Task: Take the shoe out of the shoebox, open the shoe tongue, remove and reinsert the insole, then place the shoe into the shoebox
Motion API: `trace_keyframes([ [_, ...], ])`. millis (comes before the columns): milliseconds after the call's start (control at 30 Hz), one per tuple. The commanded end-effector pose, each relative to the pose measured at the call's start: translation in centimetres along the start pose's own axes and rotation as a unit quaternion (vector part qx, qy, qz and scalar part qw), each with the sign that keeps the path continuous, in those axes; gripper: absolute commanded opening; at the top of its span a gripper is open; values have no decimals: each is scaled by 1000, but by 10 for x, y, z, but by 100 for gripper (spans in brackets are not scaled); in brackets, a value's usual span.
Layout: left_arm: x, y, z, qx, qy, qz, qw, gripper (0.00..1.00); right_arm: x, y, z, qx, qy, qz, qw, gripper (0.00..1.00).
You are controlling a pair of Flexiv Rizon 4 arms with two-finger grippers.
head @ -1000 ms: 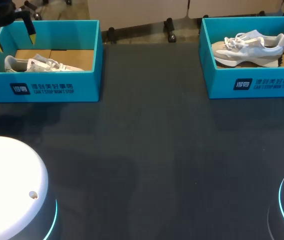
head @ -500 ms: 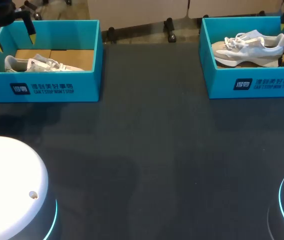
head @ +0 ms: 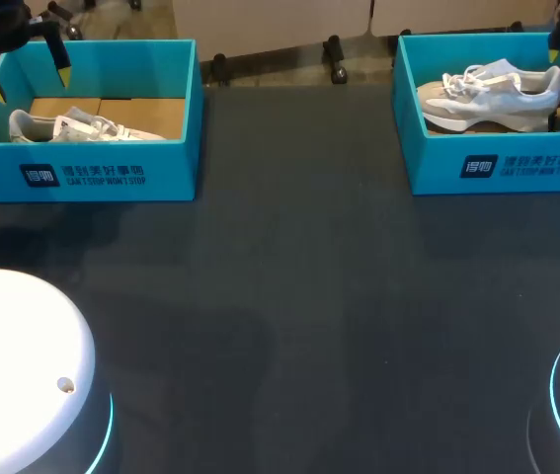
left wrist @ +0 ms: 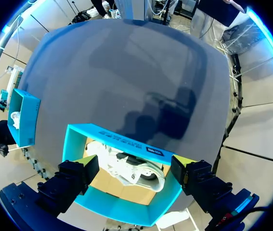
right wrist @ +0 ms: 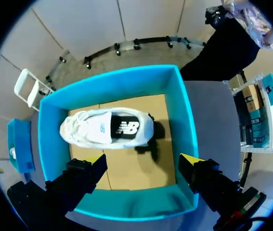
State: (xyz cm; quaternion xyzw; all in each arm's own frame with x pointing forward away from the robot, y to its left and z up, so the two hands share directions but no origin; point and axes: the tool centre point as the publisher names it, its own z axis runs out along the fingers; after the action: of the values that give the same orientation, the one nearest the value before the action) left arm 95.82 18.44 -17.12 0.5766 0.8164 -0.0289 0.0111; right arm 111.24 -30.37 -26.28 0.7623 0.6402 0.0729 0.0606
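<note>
Your left gripper [head: 31, 84] hangs above the left shoebox [head: 82, 178], at its far left corner. Its yellow tips are spread wide with nothing between them. In the left wrist view that gripper [left wrist: 134, 161] spans nearly the whole width of the box, one tip over each side wall [left wrist: 73, 144]. The left shoe [left wrist: 131, 168] lies crumpled below and between the fingers, untouched. It is pressed close to the printed wall, which leaves bare cardboard floor [left wrist: 112, 185] on the other side of it.

Your right gripper [right wrist: 143, 159] is also open and holds nothing. It hovers over the right shoebox [right wrist: 189, 125], and its left finger sits inside the box while its right finger is over the right side wall. The right shoe [right wrist: 107, 130] stands upright on its sole in the half of the box ahead of the gripper. Its toe is close to one side wall, and there is a gap between its heel and the other. The cardboard floor directly under the left finger is bare. In the head view only one yellow tip of this gripper shows, at the far right corner of the box [head: 497, 168], beside the shoe's heel [head: 546, 84].

The two boxes sit well apart at the far edge of the dark table [head: 299, 296], with a wide stretch of tabletop between them and in front of them.
</note>
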Motion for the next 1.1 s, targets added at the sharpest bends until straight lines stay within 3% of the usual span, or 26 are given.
trace_keyframes([
  [33,1,-1,0,-2,0,0,1000,100,6,20,27,16,-14,8,1000,100],
  [433,1,-1,0,-2,0,0,1000,100,-5,32,57,24,-35,19,999,96],
  [667,1,-1,0,-2,0,0,1000,100,-7,38,70,49,-53,6,997,72],
  [733,1,-1,0,-2,0,0,1000,100,-6,40,75,51,-51,6,997,78],
  [800,1,-1,0,-2,0,0,1000,100,-8,40,79,61,-60,6,996,74],
  [1100,1,-1,0,-2,0,0,1000,100,-7,38,93,74,-83,-6,994,74],
])
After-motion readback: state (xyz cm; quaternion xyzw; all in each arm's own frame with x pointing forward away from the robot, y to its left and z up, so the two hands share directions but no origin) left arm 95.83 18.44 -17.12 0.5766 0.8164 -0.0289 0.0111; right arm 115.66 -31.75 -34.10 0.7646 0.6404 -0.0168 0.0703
